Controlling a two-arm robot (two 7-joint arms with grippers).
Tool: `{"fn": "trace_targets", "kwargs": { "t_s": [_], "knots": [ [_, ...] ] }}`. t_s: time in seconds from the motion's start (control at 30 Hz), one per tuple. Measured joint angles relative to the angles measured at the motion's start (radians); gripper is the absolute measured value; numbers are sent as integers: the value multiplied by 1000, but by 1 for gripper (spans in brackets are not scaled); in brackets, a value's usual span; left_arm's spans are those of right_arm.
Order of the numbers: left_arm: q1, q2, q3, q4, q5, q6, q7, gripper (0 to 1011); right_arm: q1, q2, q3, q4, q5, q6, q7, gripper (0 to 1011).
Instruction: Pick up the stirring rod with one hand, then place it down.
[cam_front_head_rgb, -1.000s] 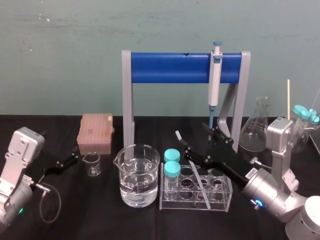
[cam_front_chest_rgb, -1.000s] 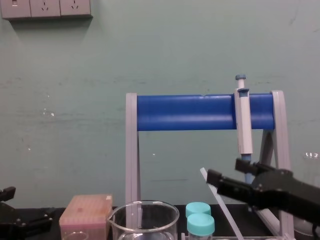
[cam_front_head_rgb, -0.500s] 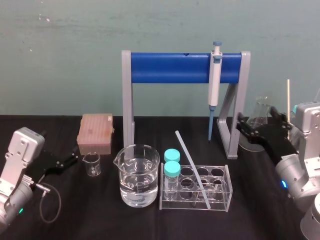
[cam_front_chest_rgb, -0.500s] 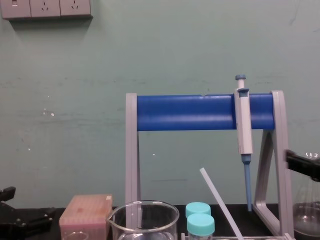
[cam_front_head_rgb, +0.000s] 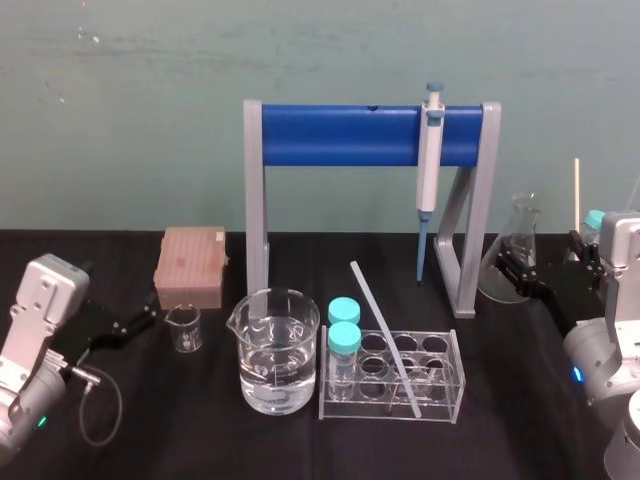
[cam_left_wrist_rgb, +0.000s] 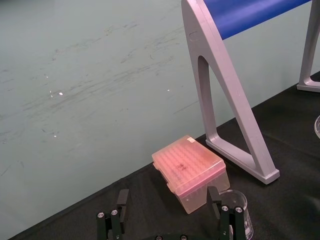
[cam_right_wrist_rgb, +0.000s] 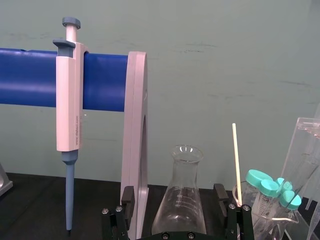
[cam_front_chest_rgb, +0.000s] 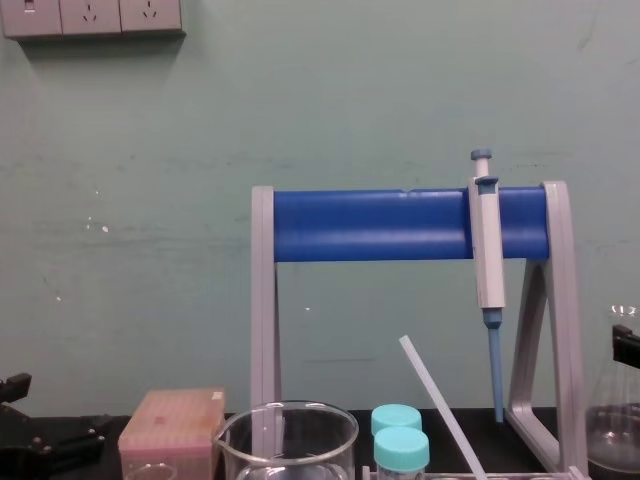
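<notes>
Two grippers flank the bench; I report from the robot's left across. The left gripper (cam_front_head_rgb: 145, 320) sits low over the black table (cam_front_head_rgb: 200, 430) at the far left. Its fingers (cam_left_wrist_rgb: 114, 220) are apart and empty, pointed toward the pink tip box (cam_front_head_rgb: 190, 265) and the small beaker (cam_front_head_rgb: 184, 328). I judge it parked, out of the working lane.

Next comes the large beaker (cam_front_head_rgb: 275, 350), part-filled with clear liquid. Beside it two capped tubes (cam_front_head_rgb: 344, 338) stand at the left end of the clear tube rack (cam_front_head_rgb: 445, 398).

The stirring rod (cam_front_head_rgb: 385, 340) stands tilted in that rack. Its lower end is down among the right-hand wells (which well I cannot tell), and its upper end leans up and back toward the blue-barred stand (cam_front_head_rgb: 340, 135). I judge the rack serves as its holder: the lean keeps the rod off the table and leaves the free end proud for a grasp. The pipette (cam_front_head_rgb: 430, 150) hangs upright on the stand's bar, apart from the rod.

Farther right, the right gripper (cam_front_head_rgb: 522, 270) hangs in front of the conical flask (cam_front_head_rgb: 521, 212), fingers (cam_right_wrist_rgb: 117, 220) apart and holding nothing. The rod lies well apart from it, to its left, with the stand's right leg roughly between them.

Judgement: with the rod in the rack and the hand empty, the task reads as either finished or not begun.
</notes>
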Motion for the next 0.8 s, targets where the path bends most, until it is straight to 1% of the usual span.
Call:
{"fn": "trace_targets", "kwargs": {
  "t_s": [0.8],
  "knots": [
    [0,0,0,0,0,0,0,1000,3,4,-4,0,2,-8,5,1000]
  ]
}}
